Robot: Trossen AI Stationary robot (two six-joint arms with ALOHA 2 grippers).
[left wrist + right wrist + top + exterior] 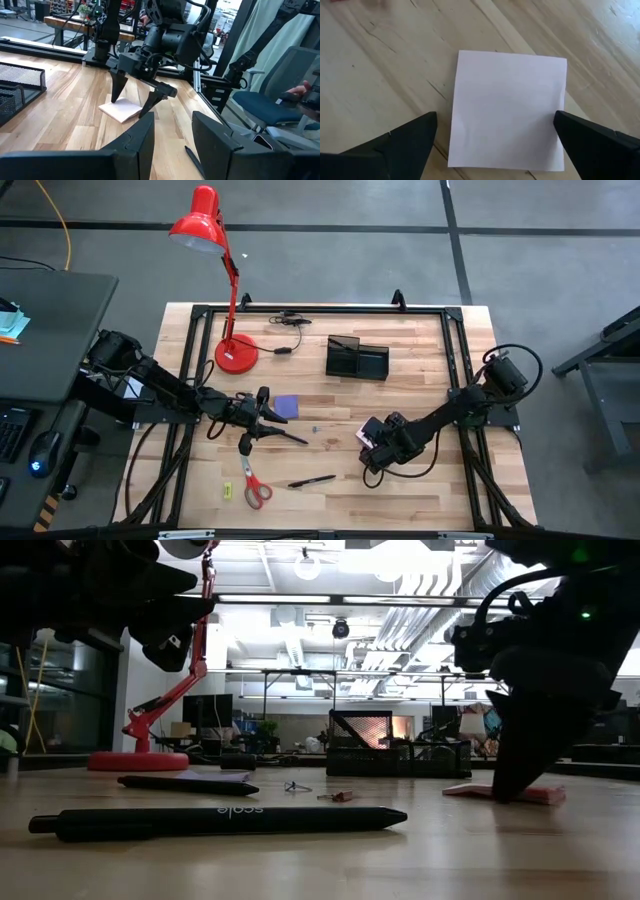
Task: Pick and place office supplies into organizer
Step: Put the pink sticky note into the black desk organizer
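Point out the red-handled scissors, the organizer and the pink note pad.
red-handled scissors (254,487): high view, near the blades' pivot.
organizer (357,360): high view, on its dark wall.
pink note pad (507,107): right wrist view, middle of its top sheet.

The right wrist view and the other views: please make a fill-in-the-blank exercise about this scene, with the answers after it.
1. The right gripper has its jaws open on either side of the pink square ____.
2. The red-handled scissors lie on the wooden ____.
3. The red desk lamp stands beside the black mesh ____.
4. The purple square note pad lies close to the ____ gripper.

Answers: note pad; table; organizer; left
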